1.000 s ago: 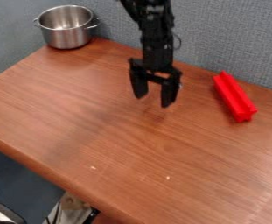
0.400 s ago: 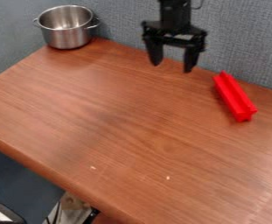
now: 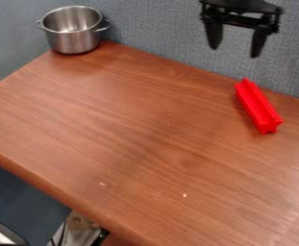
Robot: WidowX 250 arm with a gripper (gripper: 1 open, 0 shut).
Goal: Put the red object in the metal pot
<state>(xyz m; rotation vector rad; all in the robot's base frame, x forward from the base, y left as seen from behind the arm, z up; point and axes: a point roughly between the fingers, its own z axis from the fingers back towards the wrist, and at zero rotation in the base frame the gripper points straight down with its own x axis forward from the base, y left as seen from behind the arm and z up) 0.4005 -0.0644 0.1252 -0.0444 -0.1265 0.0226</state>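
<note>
A bright red rectangular block [image 3: 257,105], the red object, lies flat on the wooden table [image 3: 126,135] near its right edge, running diagonally. Up at the far left corner of the table stands the metal pot [image 3: 72,29], shiny, round and empty as far as I can see. My gripper [image 3: 237,39] hangs open in the air near the top of the view, above and slightly behind the far end of the red block, with nothing between its two dark fingers. The pot is far to its left.
A grey carpeted wall rises behind the table. The table's front edge runs diagonally from the left to the bottom right, with floor and some clutter [image 3: 75,231] below it.
The gripper has risen from just above the table's middle and travelled right and back, ending above the red block's far end. It stayed open. Block and pot have not moved.
</note>
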